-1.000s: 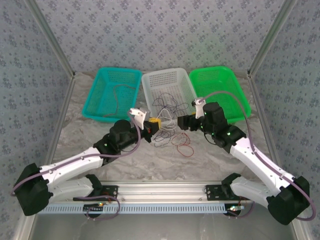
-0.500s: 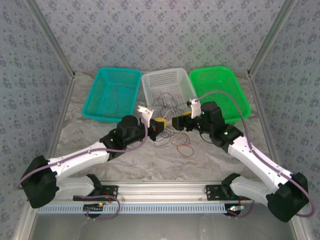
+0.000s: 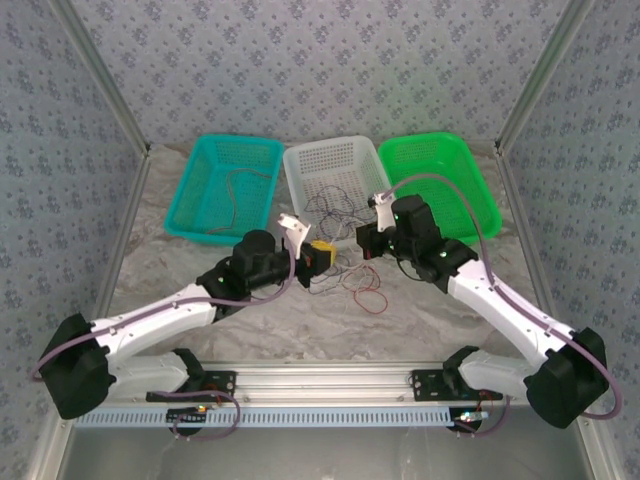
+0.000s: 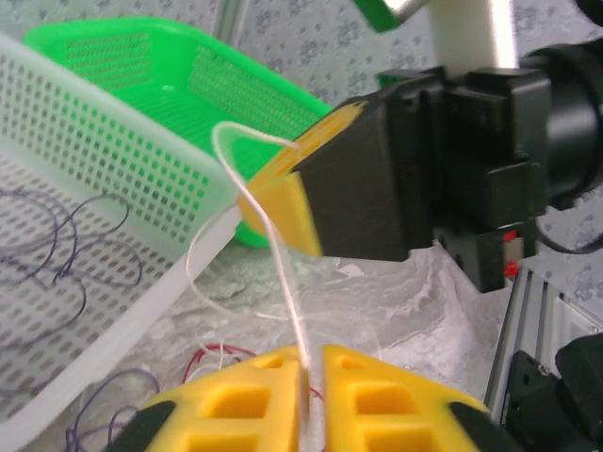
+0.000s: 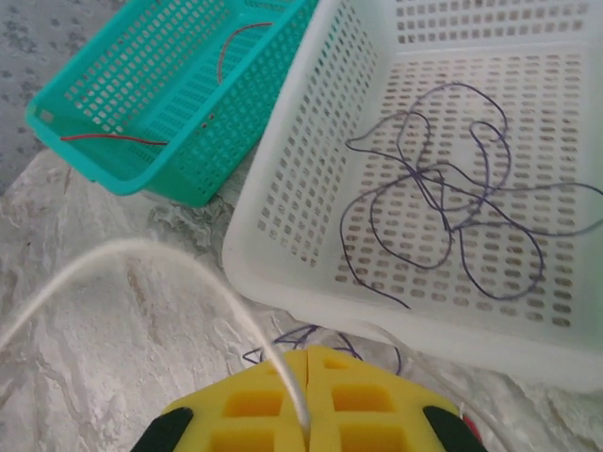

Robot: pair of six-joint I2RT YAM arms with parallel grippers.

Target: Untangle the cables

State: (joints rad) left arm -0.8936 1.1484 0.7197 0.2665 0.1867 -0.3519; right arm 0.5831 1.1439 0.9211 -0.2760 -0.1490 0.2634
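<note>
Right gripper [image 5: 306,400] has (seemingly) pinched cable [image 5: 141,247].

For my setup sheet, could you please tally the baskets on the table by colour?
teal basket: 1
white basket: 1
green basket: 1
Total: 3 baskets

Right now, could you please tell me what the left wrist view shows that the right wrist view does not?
Left wrist view: the green basket and the right gripper seen from outside. Right wrist view: the teal basket holding a red cable. Shared: the white basket with purple cables inside, and a pale cable running into closed yellow jaws.
</note>
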